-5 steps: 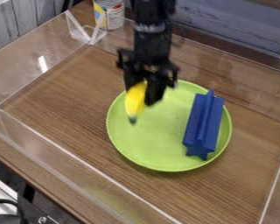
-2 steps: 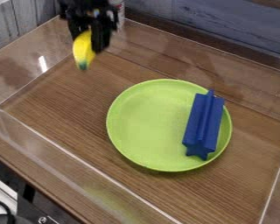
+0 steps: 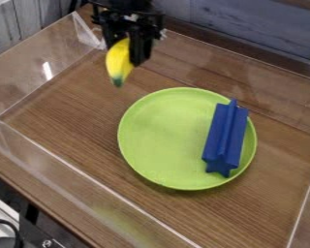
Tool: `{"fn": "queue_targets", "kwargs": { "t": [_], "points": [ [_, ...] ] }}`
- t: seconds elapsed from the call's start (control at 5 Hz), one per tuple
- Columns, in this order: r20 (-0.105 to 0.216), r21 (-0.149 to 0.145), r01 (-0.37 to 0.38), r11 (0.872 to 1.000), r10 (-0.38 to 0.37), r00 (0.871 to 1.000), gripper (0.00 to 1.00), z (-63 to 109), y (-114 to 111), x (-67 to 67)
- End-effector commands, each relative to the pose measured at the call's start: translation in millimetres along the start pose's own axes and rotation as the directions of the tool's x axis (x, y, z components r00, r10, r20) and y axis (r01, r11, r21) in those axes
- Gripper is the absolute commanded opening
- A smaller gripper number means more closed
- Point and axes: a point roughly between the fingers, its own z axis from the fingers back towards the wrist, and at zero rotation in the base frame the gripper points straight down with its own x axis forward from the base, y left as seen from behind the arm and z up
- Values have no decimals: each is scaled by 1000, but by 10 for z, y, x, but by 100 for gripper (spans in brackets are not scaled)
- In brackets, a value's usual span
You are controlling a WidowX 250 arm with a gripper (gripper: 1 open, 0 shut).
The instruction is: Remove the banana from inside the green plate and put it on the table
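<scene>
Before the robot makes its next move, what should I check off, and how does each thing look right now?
1. Banana held by the gripper: ok, the banana hangs from the closed gripper.
2. Banana out of the plate: ok, it is beyond the rim of the green plate.
3. Banana resting on the table: not ok, it seems to be held above the table.
4. Blue ridged block left in the plate: ok, the block lies at the plate's right side in the picture.
5. Exact height of the banana above the wood: cannot tell from this one view.
</scene>
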Motion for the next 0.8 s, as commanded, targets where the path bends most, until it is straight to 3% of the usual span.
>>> {"fn": "queue_targets", "kwargs": {
  "t": [0.0, 0.2, 0.6],
  "points": [
    [51, 13, 41, 999, -41, 998, 0, 73, -165, 33],
    [52, 9, 90, 996, -90, 995, 0, 24, -337, 30],
    [70, 70, 19, 997, -24, 997, 0, 100, 538, -24]
  ]
}}
